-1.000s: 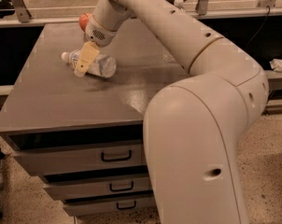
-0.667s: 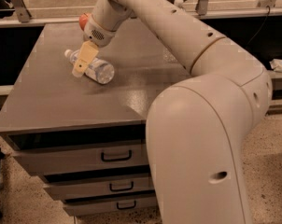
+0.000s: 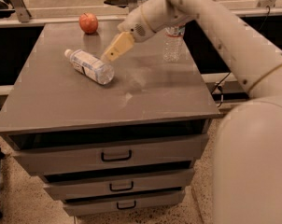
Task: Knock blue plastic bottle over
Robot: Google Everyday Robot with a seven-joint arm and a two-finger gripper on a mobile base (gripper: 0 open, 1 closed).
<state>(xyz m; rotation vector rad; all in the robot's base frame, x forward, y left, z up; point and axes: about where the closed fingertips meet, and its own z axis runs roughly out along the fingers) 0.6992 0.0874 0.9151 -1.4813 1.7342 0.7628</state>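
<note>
The task is judged done: the bluish clear plastic bottle (image 3: pixel 90 66) is laid flat on the grey counter (image 3: pixel 145 101) at upper left, with the tan gripper (image 3: pixel 106 56) held just beside it, fingers wide open on nothing.

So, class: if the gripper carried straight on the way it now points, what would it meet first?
Probably the blue plastic bottle, lying on its side. The gripper points down-left, its tip close beside the bottle's body; depth is unclear, so it could reach the table behind.
</note>
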